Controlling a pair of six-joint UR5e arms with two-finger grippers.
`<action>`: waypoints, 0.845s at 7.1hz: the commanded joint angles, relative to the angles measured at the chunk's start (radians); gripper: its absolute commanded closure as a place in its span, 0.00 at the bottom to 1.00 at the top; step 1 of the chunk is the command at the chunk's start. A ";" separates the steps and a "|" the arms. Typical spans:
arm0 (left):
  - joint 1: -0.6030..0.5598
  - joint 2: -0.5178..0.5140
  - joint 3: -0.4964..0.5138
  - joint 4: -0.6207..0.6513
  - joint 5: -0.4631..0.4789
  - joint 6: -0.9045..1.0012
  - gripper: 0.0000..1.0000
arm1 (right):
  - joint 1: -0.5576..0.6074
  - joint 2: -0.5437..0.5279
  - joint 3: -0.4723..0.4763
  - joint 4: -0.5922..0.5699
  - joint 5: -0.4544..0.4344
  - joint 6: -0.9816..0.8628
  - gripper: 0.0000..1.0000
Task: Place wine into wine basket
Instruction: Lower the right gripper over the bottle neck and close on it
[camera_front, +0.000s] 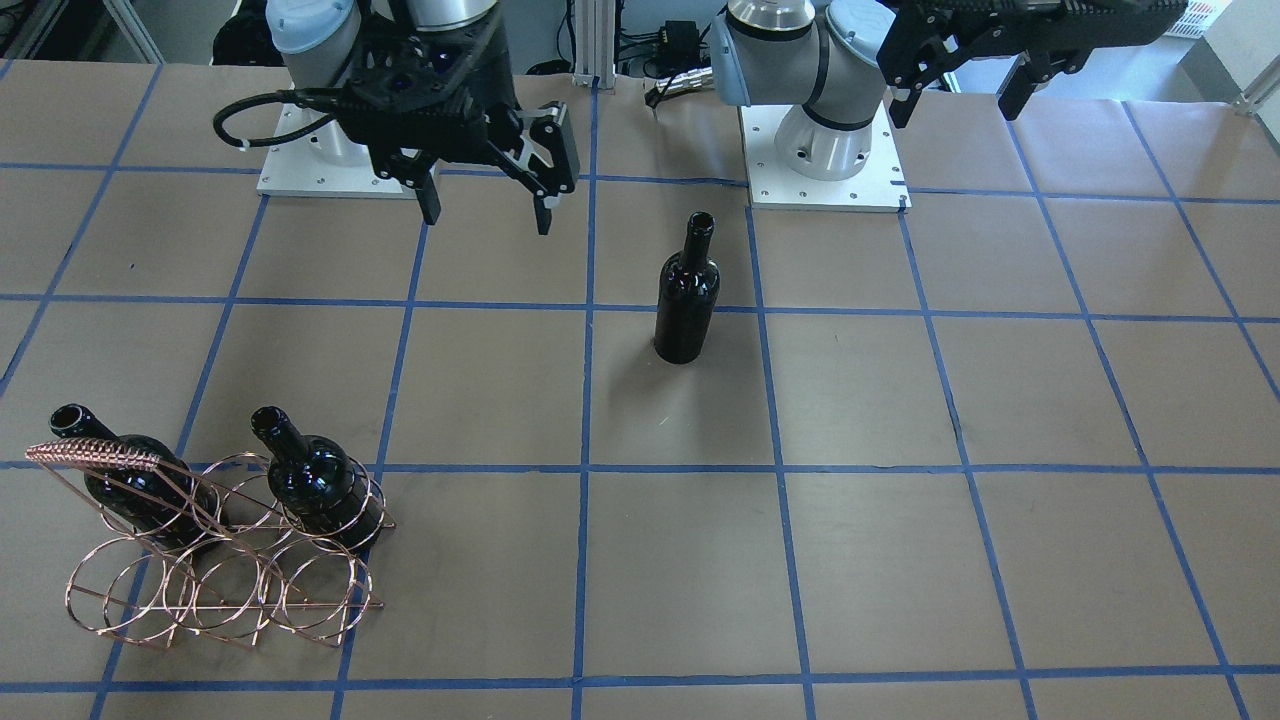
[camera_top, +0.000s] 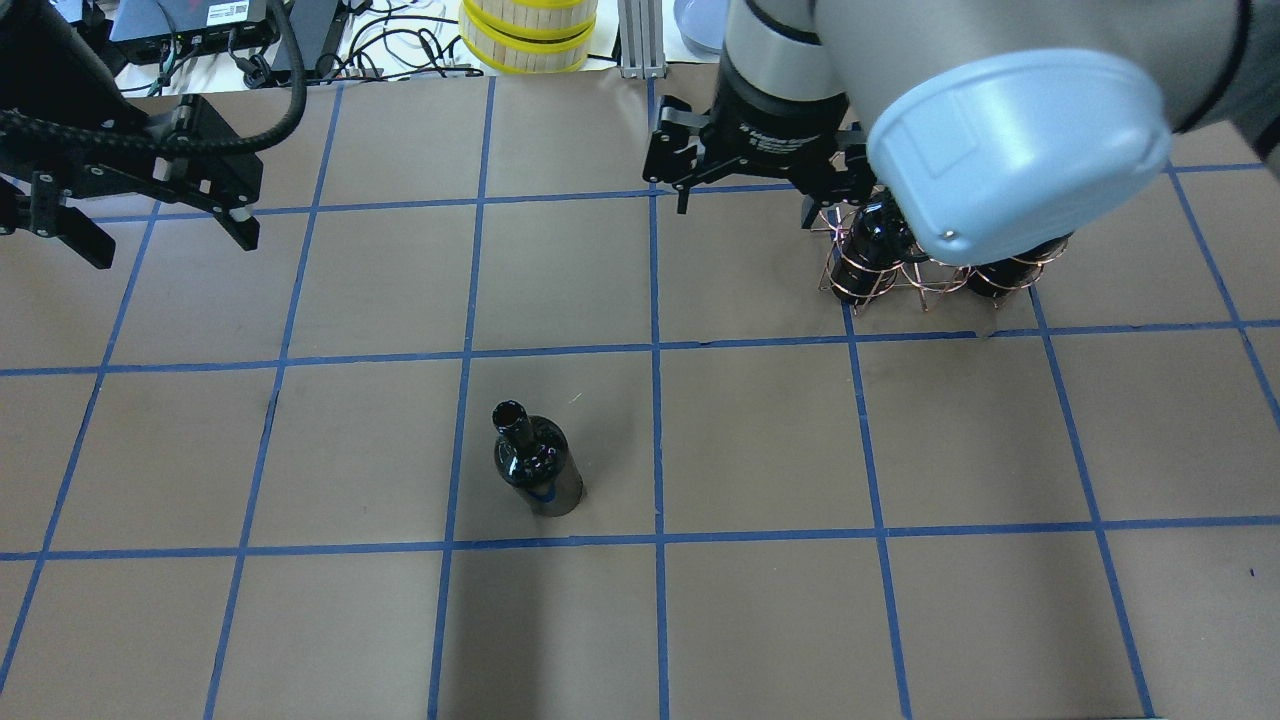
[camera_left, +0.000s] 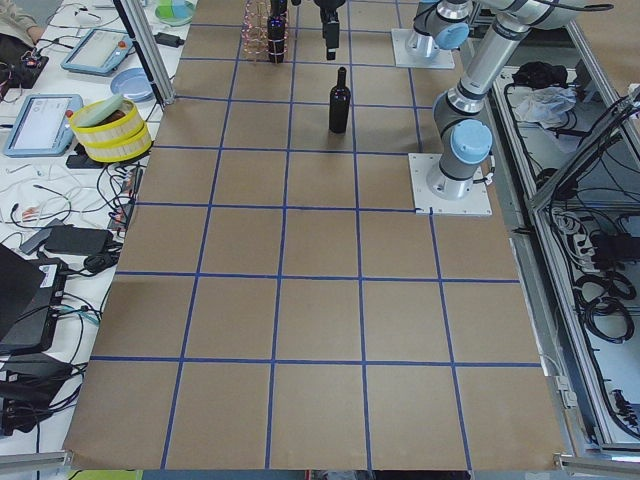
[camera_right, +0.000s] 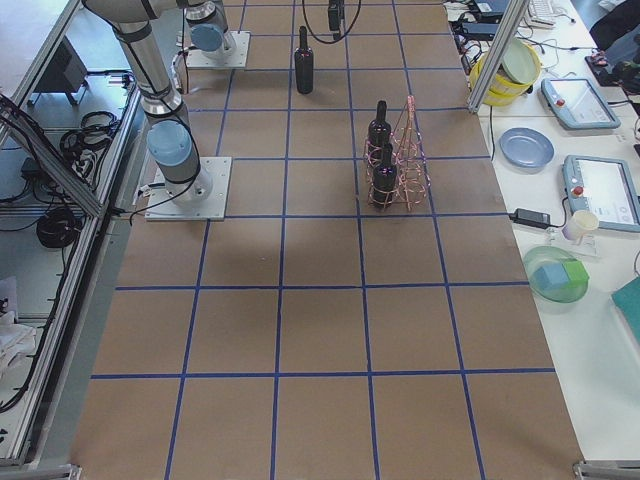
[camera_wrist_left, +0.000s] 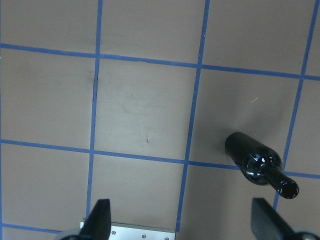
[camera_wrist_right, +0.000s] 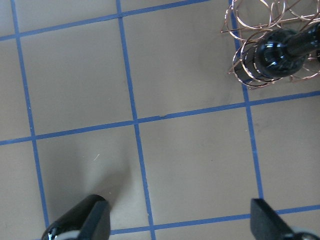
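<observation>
The wine (camera_front: 687, 300) is standing upright on the tabletop (camera_front: 1000, 570), a little out from the robot-side edge and between the two arm bases, with bare paper lying all round it. The wine basket (camera_front: 215, 572) is sitting well apart, toward the operators' edge on the right arm's side. Two other bottles (camera_front: 318, 490) are filling its outer hoops, and the middle hoop is gaping between them. The right gripper (camera_front: 488, 212) and the left gripper (camera_front: 957, 105) are hanging high above the tabletop, both spread wide and gripping nothing.
</observation>
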 joint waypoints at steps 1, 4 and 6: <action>0.019 -0.003 0.001 -0.035 -0.044 0.006 0.00 | 0.153 0.135 -0.084 -0.016 -0.059 0.162 0.00; 0.038 -0.040 -0.002 0.112 -0.013 0.020 0.00 | 0.291 0.222 -0.117 -0.007 -0.052 0.336 0.00; 0.102 -0.033 0.007 0.131 -0.004 0.189 0.00 | 0.305 0.222 -0.055 -0.001 -0.046 0.339 0.01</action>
